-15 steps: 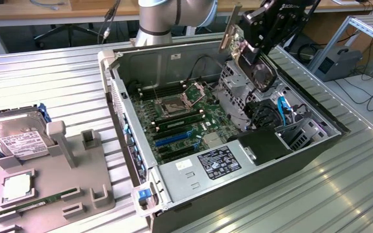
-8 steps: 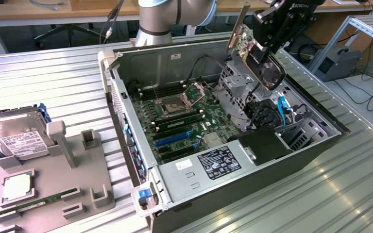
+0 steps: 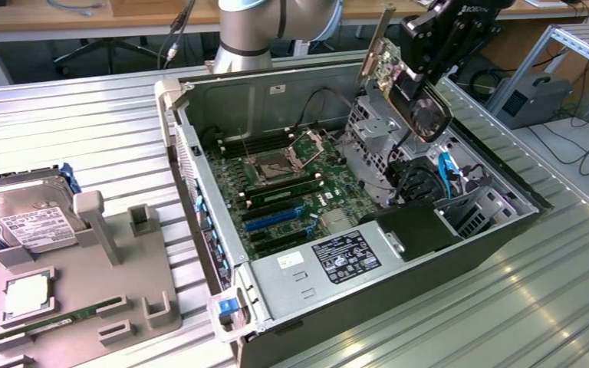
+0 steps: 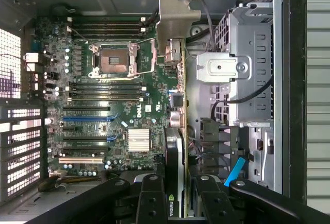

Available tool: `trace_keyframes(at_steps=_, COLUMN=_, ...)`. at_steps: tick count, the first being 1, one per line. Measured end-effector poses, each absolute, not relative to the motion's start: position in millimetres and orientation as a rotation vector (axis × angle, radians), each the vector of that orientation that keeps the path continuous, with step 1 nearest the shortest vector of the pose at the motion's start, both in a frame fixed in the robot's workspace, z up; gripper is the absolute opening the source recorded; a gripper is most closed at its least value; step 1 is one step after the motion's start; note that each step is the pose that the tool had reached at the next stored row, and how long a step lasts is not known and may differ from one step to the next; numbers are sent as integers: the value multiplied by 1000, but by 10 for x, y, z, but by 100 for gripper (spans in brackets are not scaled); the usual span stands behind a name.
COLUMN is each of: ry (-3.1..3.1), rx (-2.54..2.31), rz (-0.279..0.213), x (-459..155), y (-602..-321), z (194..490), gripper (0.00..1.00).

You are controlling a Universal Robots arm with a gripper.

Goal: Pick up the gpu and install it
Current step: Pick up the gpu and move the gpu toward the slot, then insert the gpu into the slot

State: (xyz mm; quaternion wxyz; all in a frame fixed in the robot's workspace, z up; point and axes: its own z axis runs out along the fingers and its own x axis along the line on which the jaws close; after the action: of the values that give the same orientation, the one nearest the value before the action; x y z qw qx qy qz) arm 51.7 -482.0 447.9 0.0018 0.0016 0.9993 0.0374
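Observation:
My gripper [image 3: 429,57] is shut on the gpu [image 3: 409,96] and holds it in the air over the open computer case [image 3: 187,153], at the exterior view's upper right, above the drive cage. The card hangs on edge, its silver end bracket [image 3: 379,42] pointing up and away. In the wrist view the gpu [image 4: 175,141] is seen edge-on between my fingers [image 4: 149,198], its bracket [image 4: 178,13] at the far end. Beneath it lies the green motherboard [image 4: 103,105] with its blue and black expansion slots [image 4: 85,118], which are to one side of the card's line.
A silver drive cage [image 3: 376,146] with cables and a blue tab [image 4: 234,172] sits right under the card. The power supply [image 3: 346,257] fills the case's near end. On the exterior view's left a grey fixture [image 3: 100,284] holds a hard drive [image 3: 28,218], a CPU [image 3: 28,295] and a RAM stick [image 3: 59,318].

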Motion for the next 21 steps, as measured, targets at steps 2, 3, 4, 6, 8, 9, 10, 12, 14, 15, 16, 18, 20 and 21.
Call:
trace_keyframes(at_steps=2, ry=3136, rx=5, rz=117, x=518, y=-4820, z=4479, gripper=27)
trace_keyframes(at_steps=3, ry=3136, rx=5, rz=117, x=523, y=-4820, z=4478, gripper=27)
trace_keyframes(at_steps=4, ry=3136, rx=5, rz=117, x=528, y=-4820, z=4478, gripper=27)
trace_keyframes(at_steps=6, ry=3136, rx=5, rz=117, x=528, y=-4820, z=4478, gripper=27)
trace_keyframes(at_steps=8, ry=3136, rx=5, rz=117, x=528, y=-4820, z=4478, gripper=27)
trace_keyframes(at_steps=9, ry=3136, rx=5, rz=117, x=528, y=-4820, z=4478, gripper=27)
trace_keyframes(at_steps=10, ry=3136, rx=5, rz=117, x=528, y=-4820, z=4478, gripper=27)
trace_keyframes(at_steps=12, ry=3136, rx=5, rz=117, x=528, y=-4820, z=4478, gripper=27)
trace_keyframes(at_steps=14, ry=3136, rx=5, rz=117, x=528, y=-4820, z=4478, gripper=27)
trace_keyframes(at_steps=15, ry=3136, rx=5, rz=117, x=528, y=-4820, z=4478, gripper=27)
trace_keyframes(at_steps=16, ry=3136, rx=5, rz=117, x=528, y=-4820, z=4478, gripper=27)
trace_keyframes(at_steps=18, ry=3136, rx=4, rz=117, x=528, y=-4820, z=4478, gripper=27)
trace_keyframes(at_steps=20, ry=3136, rx=-31, rz=117, x=528, y=-4820, z=4479, gripper=27)
trace_keyframes(at_steps=21, ry=3137, rx=-58, rz=117, x=528, y=-4820, z=4479, gripper=27)
